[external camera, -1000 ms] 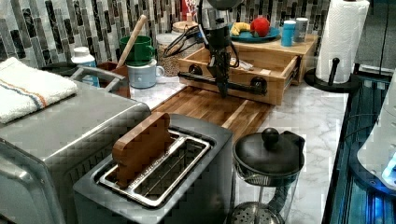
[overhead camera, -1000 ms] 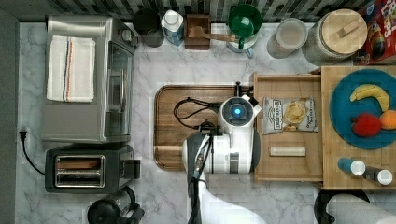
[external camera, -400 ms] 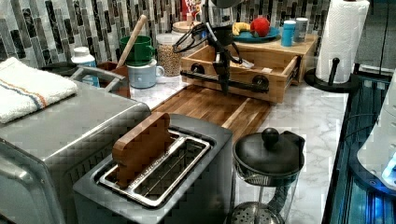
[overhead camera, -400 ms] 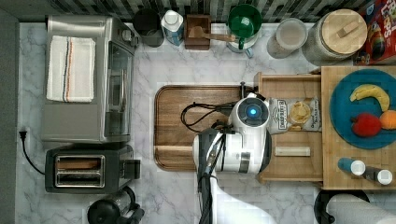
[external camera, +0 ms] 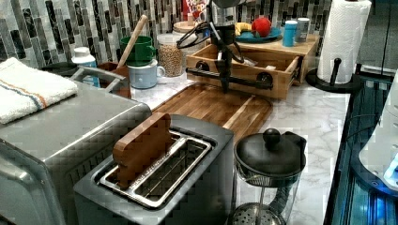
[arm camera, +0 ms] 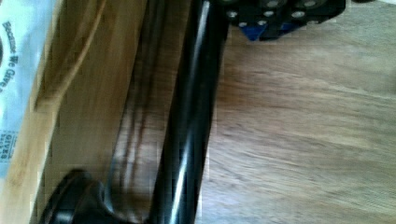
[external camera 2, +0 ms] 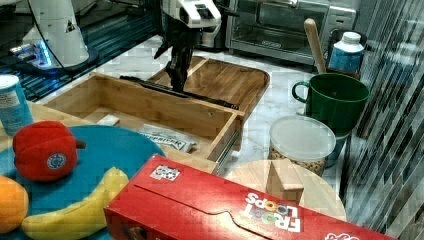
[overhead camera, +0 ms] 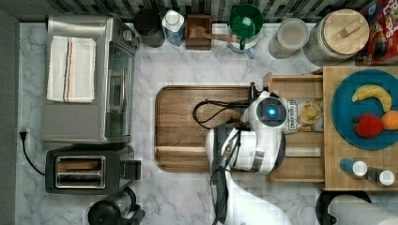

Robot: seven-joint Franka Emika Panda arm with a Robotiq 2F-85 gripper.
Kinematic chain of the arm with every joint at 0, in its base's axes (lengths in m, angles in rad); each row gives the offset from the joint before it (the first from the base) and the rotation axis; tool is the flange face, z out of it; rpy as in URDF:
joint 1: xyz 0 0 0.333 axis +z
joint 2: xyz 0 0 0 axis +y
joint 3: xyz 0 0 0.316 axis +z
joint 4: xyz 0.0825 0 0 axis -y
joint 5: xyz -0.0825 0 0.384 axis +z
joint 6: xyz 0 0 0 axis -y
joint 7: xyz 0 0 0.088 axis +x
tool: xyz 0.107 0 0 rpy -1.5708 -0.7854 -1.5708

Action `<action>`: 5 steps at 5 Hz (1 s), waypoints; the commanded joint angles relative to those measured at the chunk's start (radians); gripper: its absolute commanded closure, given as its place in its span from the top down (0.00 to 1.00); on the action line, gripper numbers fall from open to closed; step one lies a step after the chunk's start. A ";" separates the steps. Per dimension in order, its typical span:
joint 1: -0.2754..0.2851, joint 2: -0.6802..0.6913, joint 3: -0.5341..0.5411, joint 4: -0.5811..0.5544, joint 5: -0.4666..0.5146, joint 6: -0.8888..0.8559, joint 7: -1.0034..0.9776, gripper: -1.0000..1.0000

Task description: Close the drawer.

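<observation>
Left view: drawer [external camera: 253, 65] seen part open at 12 o'clock of cutting board [external camera: 213, 103], gripper [external camera: 225, 84] set against its black handle [external camera: 234, 78]. Jaws are nearly shut. Risk: jaws slipping off handle, drawer left ajar.

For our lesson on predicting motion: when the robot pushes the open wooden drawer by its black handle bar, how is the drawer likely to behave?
The drawer will probably slide straight rather than tip, since a metal runner shows along its side. It looks stiff: solid wood walls and a rigid handle bar. It should feel fairly light, holding just a packet and a few small items. The glossy bar may be slippery against the tool.
</observation>
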 commanded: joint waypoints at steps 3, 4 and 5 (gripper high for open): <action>-0.213 0.108 -0.209 0.313 0.063 0.010 -0.298 0.00; -0.244 0.149 -0.212 0.370 0.077 0.016 -0.353 0.00; -0.249 0.170 -0.220 0.423 0.080 -0.036 -0.366 0.00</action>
